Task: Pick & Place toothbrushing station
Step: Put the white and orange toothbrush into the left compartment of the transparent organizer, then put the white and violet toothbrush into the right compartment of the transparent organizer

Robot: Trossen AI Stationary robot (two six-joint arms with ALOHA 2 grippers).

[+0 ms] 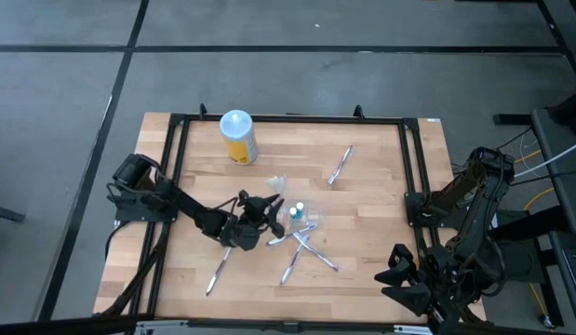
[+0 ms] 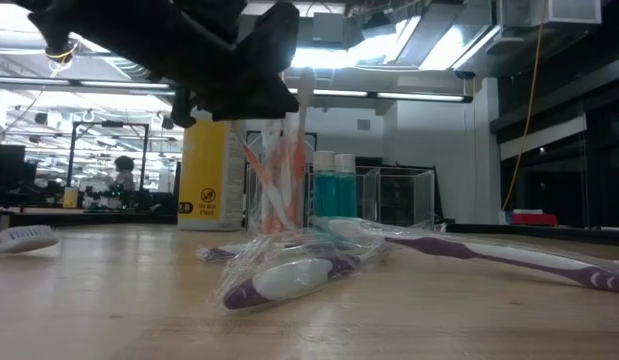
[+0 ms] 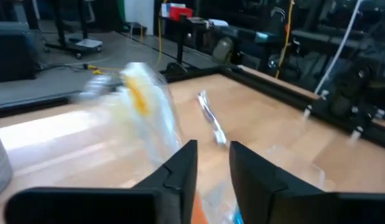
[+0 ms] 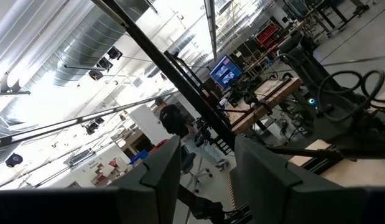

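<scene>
1. Table (image 1: 362, 223): a wooden top inside a black frame. The far strip and the right-hand strip lie mostly bare; a yellow canister (image 1: 237, 137) stands near the far edge, and one lone toothbrush (image 1: 340, 166) lies right of centre.
2. Left gripper (image 1: 266, 210): reached in over the middle of the table, just beside the clear holder (image 1: 296, 216) — its jaws stand slightly parted, with a narrow gap in the left wrist view.
3. Task items: in the low view orange-pink brushes (image 2: 274, 185) stand upright in the clear holder, directly under the left gripper; whether the fingers (image 3: 180, 177) touch them cannot be told.
4. Teal round-capped pieces (image 2: 335, 190) sit inside the holder.
5. Loose toothbrushes: a crossed cluster (image 1: 304, 247) lies near the holder, toward the near edge; another brush (image 1: 216, 273) lies near the front-left corner.
6. Right gripper (image 1: 399, 275): parked at the near right corner, well apart from the work — jaws spread, nothing between them.
</scene>
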